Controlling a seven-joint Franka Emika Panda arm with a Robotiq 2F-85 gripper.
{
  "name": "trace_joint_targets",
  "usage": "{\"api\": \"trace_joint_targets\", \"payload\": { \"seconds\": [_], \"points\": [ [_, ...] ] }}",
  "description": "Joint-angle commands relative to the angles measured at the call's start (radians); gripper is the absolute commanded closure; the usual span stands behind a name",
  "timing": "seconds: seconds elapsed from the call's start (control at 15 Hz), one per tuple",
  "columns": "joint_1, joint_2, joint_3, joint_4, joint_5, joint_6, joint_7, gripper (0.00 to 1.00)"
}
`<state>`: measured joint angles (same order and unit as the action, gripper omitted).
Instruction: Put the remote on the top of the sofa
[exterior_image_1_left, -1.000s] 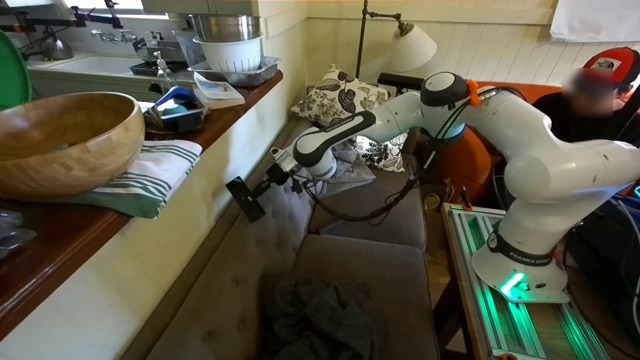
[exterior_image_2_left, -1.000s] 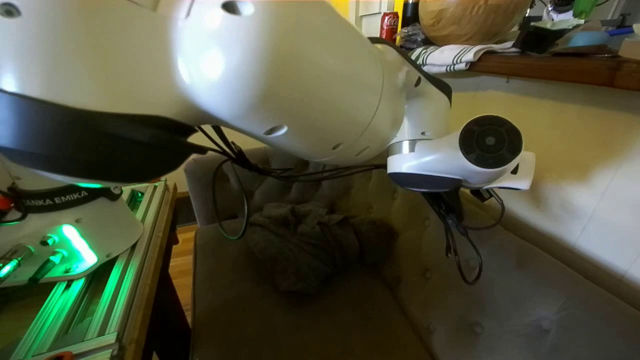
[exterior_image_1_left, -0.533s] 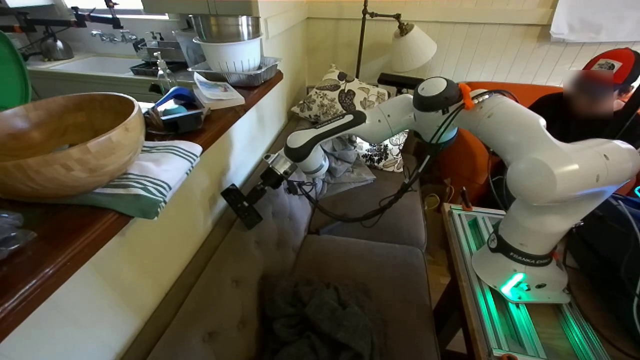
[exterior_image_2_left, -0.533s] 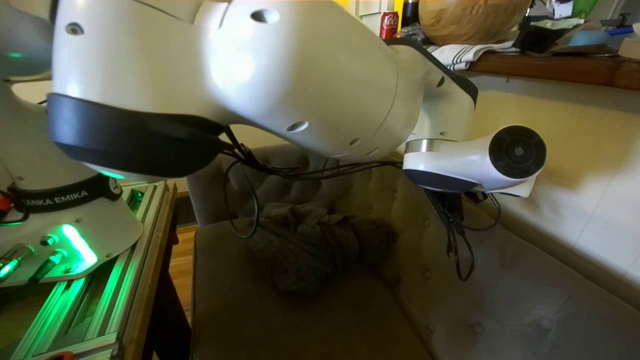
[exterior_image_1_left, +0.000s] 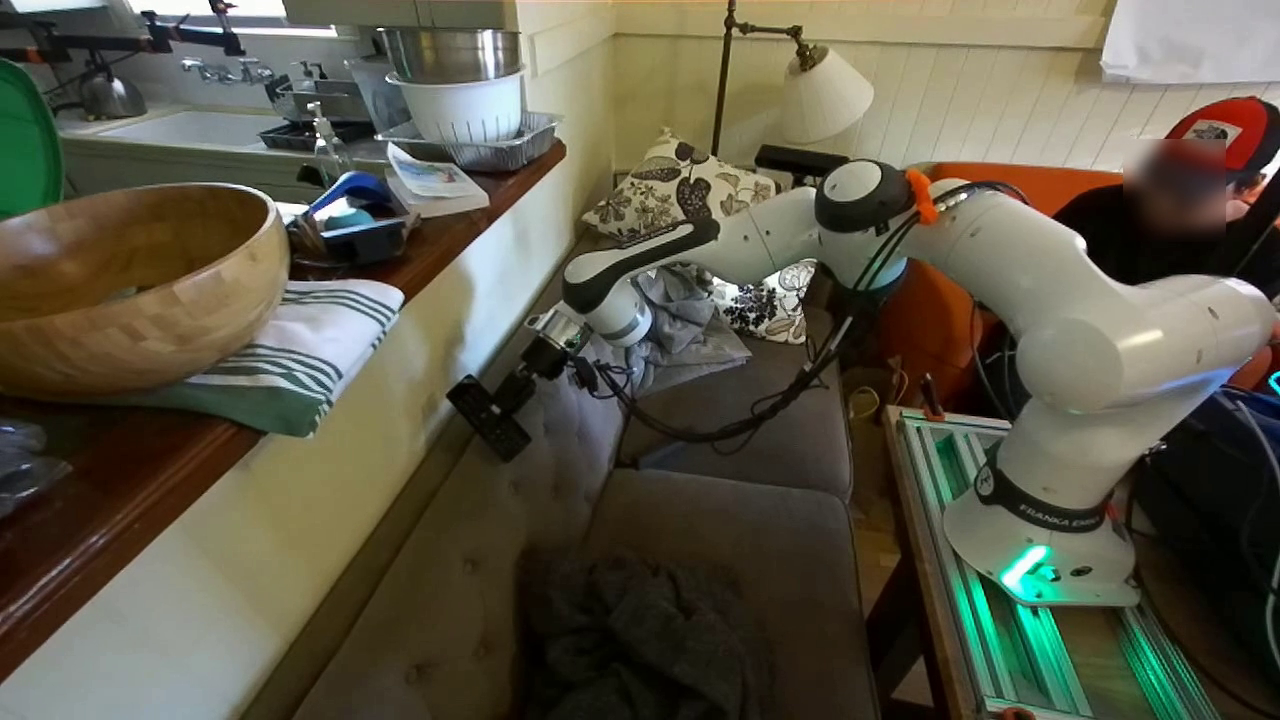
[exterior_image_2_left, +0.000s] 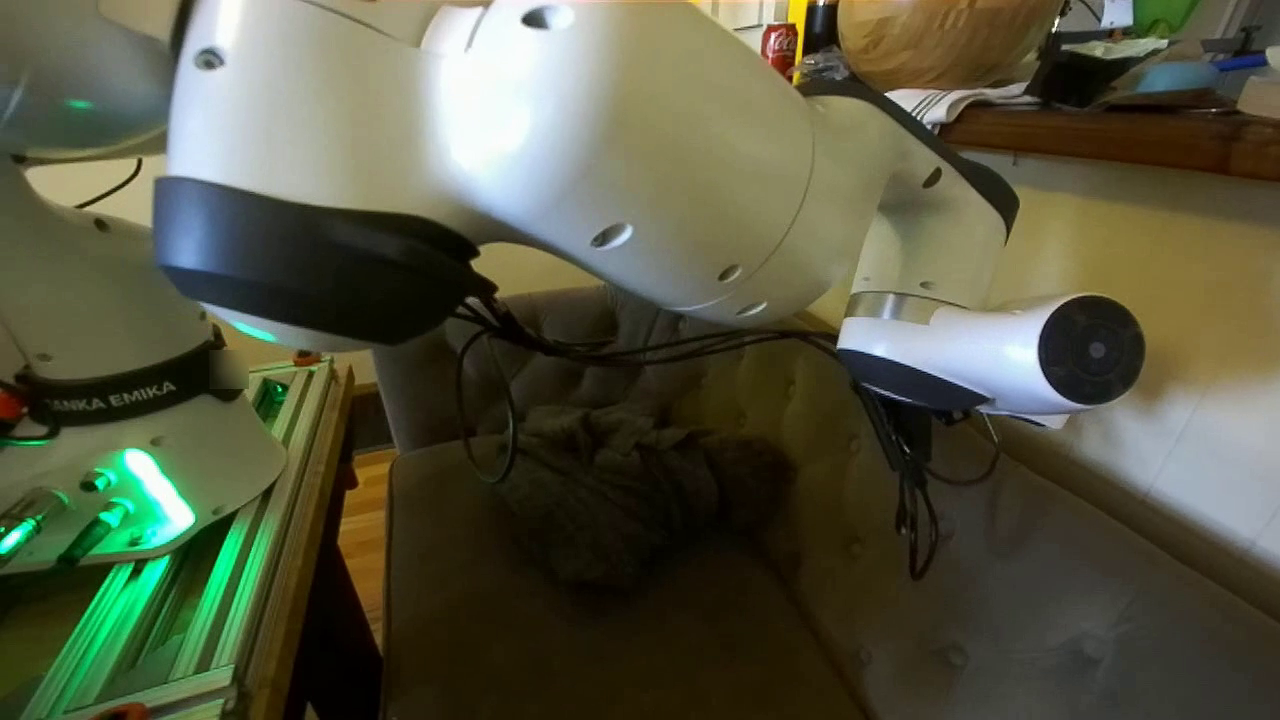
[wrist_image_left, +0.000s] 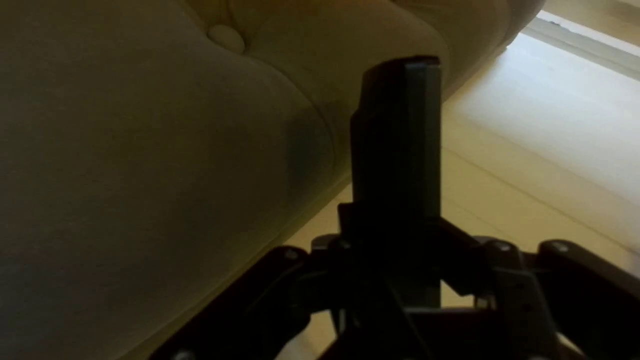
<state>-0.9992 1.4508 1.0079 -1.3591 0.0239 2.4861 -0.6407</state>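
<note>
The remote (exterior_image_1_left: 489, 418) is slim and black. My gripper (exterior_image_1_left: 513, 391) is shut on it and holds it tilted, close to the top edge of the sofa backrest by the wall. In the wrist view the remote (wrist_image_left: 395, 135) stands up dark between the fingers (wrist_image_left: 390, 225), with the tufted backrest to its left and the pale wall to its right. Contact between the remote and the sofa cannot be told. The grey-brown sofa (exterior_image_1_left: 480, 570) also shows in an exterior view (exterior_image_2_left: 1080, 610), where the remote is hidden by the arm.
A wooden-topped ledge (exterior_image_1_left: 480, 240) runs above the backrest, with a wooden bowl (exterior_image_1_left: 140, 290) and striped towel (exterior_image_1_left: 310, 350) on it. A dark blanket (exterior_image_1_left: 640, 640) lies on the seat. Patterned pillows (exterior_image_1_left: 690, 190) and a grey cloth (exterior_image_1_left: 690, 340) sit at the sofa's far end.
The arm has moved toward the wall and slightly downward, carrying the remote lower near the top of the backrest. The gripper has stayed shut on the remote.
</note>
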Motion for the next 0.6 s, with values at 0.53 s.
{"api": "trace_joint_targets", "payload": {
  "seconds": [0.53],
  "points": [
    [0.057,-0.011,-0.066,0.096,0.226,-0.07,-0.017,0.91]
  ]
}}
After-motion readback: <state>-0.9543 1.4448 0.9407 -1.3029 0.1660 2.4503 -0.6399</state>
